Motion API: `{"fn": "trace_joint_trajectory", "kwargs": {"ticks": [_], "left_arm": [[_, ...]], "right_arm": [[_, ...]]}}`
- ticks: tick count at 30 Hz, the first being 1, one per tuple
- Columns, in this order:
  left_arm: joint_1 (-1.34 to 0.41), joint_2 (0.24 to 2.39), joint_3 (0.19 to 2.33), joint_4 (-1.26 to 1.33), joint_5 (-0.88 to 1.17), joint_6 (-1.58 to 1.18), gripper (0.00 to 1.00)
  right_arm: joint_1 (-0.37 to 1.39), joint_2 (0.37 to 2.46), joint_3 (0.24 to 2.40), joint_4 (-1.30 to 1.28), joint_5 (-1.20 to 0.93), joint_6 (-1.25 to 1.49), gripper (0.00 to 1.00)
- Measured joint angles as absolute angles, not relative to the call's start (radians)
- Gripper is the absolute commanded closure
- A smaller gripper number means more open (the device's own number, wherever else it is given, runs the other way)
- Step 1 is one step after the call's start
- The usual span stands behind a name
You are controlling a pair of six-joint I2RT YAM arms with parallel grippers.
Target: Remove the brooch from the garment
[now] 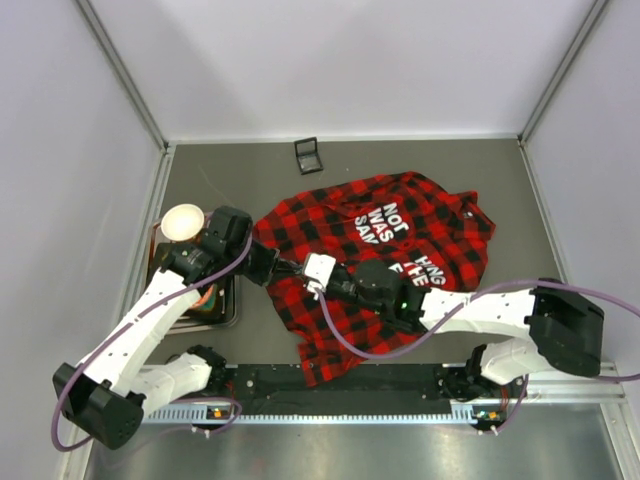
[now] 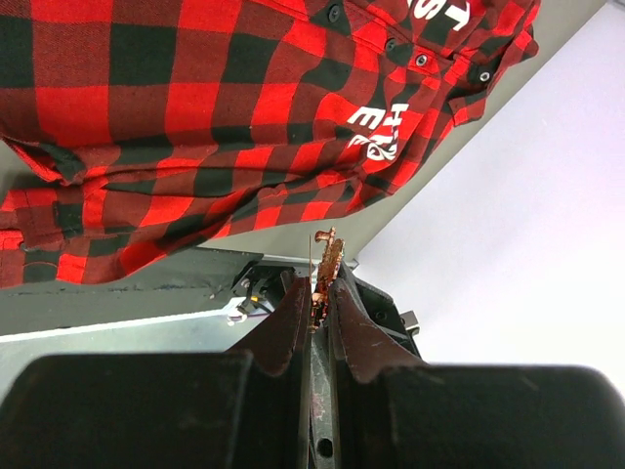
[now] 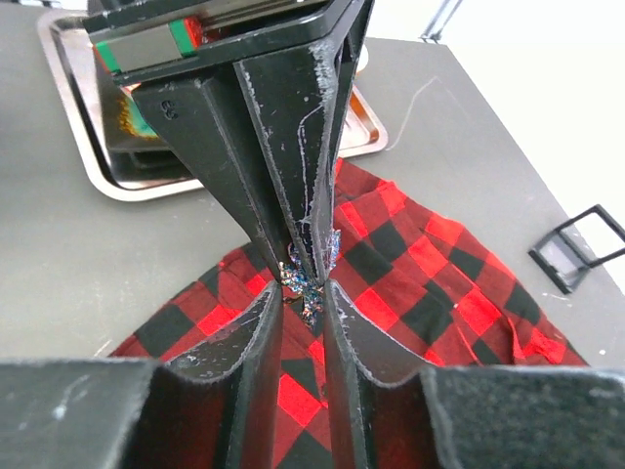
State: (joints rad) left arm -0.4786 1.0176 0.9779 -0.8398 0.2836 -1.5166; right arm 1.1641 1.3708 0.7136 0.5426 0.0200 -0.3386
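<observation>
The garment (image 1: 400, 230) is a red-and-black plaid shirt with white lettering, spread on the grey table. It also shows in the left wrist view (image 2: 195, 98) and the right wrist view (image 3: 430, 283). My two grippers meet tip to tip over its left part. My left gripper (image 2: 314, 288) (image 1: 292, 267) is shut on the brooch (image 2: 327, 256), seen edge-on with its thin pin standing free. In the right wrist view the sparkly brooch (image 3: 308, 293) sits between the tips of my right gripper (image 3: 305, 288) (image 1: 308, 270), which close narrowly on its sides. It is held well clear of the cloth.
A metal tray (image 1: 234, 300) (image 3: 78, 147) lies at the left, with a white round cup (image 1: 183, 221) at its far end. A small black square box (image 1: 309, 155) (image 3: 576, 244) stands beyond the shirt. White walls enclose the table on three sides.
</observation>
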Motion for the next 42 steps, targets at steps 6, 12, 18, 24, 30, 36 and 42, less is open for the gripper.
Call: {"fn": "trace_joint_trajectory", "kwargs": {"ticks": [6, 12, 18, 24, 30, 36, 42], "left_arm": [[-0.477, 1.017, 0.978, -0.844, 0.278, -1.518, 1.00], [-0.475, 1.017, 0.978, -0.844, 0.278, -1.531, 1.00], [-0.466, 1.017, 0.978, -0.846, 0.260, -1.536, 1.00], [-0.466, 1.016, 0.978, -0.812, 0.257, -1.477, 1.00], [-0.466, 1.015, 0.978, -0.803, 0.256, -1.339, 1.00], [-0.469, 0.968, 0.973, -0.759, 0.251, -1.222, 0.62], [-0.472, 0.857, 0.973, -0.707, 0.222, -1.105, 0.34]], "right_arm": [[1.217, 1.394, 0.715, 0.547, 0.148, -0.428, 0.97], [1.264, 1.413, 0.723, 0.563, 0.257, -0.486, 1.00], [1.325, 1.492, 0.752, 0.635, 0.437, -0.561, 1.00], [1.339, 1.513, 0.754, 0.677, 0.500, -0.583, 1.00], [1.329, 1.505, 0.754, 0.660, 0.470, -0.527, 1.00], [1.303, 1.468, 0.754, 0.650, 0.413, -0.457, 1.00], [1.272, 1.433, 0.739, 0.625, 0.385, -0.403, 1.00]]}}
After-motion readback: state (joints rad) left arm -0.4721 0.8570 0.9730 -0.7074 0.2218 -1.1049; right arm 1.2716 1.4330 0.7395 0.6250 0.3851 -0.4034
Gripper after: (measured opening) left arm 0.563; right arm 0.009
